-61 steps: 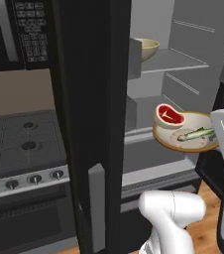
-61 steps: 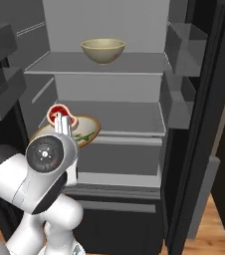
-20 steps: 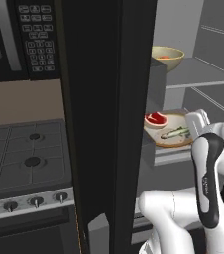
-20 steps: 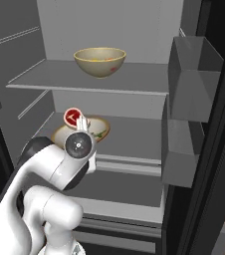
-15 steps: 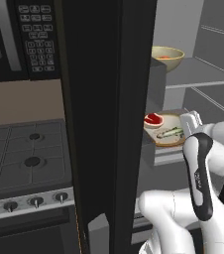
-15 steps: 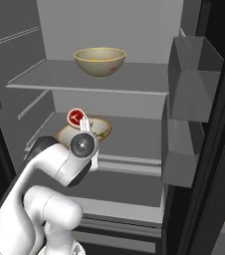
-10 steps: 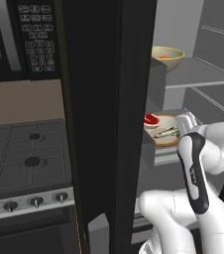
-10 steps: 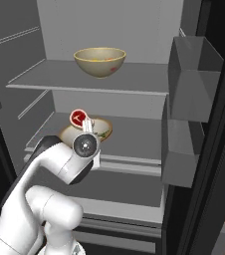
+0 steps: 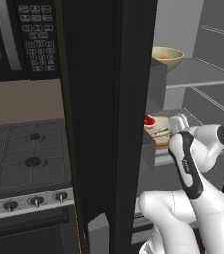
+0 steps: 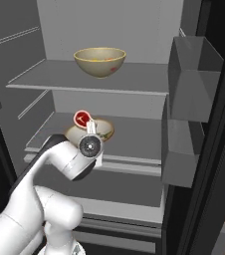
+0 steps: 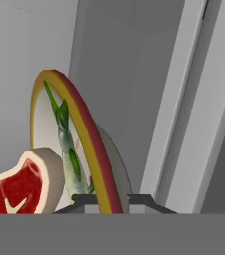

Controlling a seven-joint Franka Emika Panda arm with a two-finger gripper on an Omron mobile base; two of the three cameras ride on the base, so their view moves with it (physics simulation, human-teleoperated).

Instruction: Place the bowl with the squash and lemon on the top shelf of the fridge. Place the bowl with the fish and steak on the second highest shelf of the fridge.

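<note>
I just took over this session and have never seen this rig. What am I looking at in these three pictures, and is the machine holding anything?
The machine is a white jointed arm on a drivable base, facing an open black-fronted fridge. Two pictures come from cameras on the base, behind the arm to its left and right. The third looks along the arm's pincer, so it appears tilted. The pincer is shut on the rim of a wide, shallow cream dish with a tan rim, which carries a red steak and a slim greenish fish, at the second highest shelf. A deep tan bowl already sits on the pale grey top shelf.
</note>
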